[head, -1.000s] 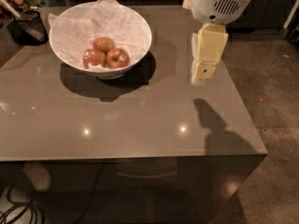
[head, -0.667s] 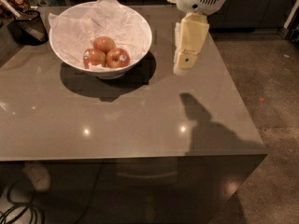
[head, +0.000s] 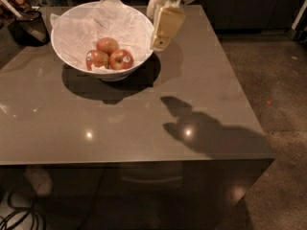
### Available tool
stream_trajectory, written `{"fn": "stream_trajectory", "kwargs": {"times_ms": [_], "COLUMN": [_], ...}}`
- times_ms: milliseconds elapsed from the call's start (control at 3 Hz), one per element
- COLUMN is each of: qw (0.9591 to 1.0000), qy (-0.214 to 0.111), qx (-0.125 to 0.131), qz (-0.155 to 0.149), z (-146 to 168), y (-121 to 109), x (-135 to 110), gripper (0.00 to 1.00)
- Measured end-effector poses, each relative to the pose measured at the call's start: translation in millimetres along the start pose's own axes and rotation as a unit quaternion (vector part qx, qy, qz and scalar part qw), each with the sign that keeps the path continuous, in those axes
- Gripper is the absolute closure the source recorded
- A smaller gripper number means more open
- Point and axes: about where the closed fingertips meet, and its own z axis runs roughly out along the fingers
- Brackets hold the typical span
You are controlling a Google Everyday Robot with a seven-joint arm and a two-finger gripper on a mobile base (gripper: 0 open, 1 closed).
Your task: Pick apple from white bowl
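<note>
The white bowl (head: 76,63), lined with crumpled white paper, stands on the grey table (head: 144,123) at the back left. Three red-yellow apples lie in it. The apples (head: 121,59) with a small white sticker are the front left (head: 97,59) and front right ones; a similar apple lies behind them (head: 107,45). My gripper (head: 159,44) hangs from above at the bowl's right rim, its cream-coloured fingers pointing down, above and to the right of the apples. It holds nothing that I can see.
A dark mesh basket (head: 29,27) stands at the table's back left corner, beside the bowl. The gripper's shadow (head: 201,128) falls on the table's front right part. Concrete floor (head: 273,80) lies to the right. Cables lie on the floor at lower left.
My gripper has moved left across the table, from well right of the bowl to the bowl's right rim. The bowl and apples have not moved.
</note>
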Motion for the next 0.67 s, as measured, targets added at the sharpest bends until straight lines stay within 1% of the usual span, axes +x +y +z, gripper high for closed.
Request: {"fn": "stream_trajectory", "kwargs": {"times_ms": [333, 667], "qw": [0.9999, 0.9997], "qy": [-0.007, -0.011], "qx": [-0.008, -0.020], "qz": [-0.005, -0.007], "z": [8, 20], "y": [-11, -20], "x": [-10, -17], "gripper": [0.41, 0.36]}}
